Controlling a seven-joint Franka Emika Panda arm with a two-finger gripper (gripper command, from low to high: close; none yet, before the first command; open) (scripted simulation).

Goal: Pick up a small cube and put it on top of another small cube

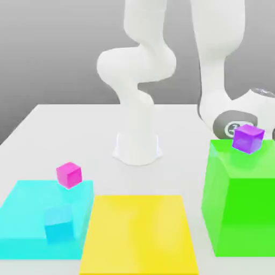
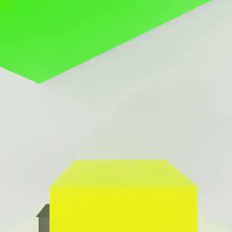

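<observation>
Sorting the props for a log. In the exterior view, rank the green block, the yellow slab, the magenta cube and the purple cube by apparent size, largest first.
1. Yellow slab and green block: both large; slab flat, block tall, so I won't rank them.
2. Purple cube and magenta cube: both small, look alike; unranked.

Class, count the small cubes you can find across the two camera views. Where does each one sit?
4. The magenta cube and cyan cube sit on the cyan slab; the purple cube tops the green block; the yellow cube appears close to the hand camera. Others may be hidden.
</observation>
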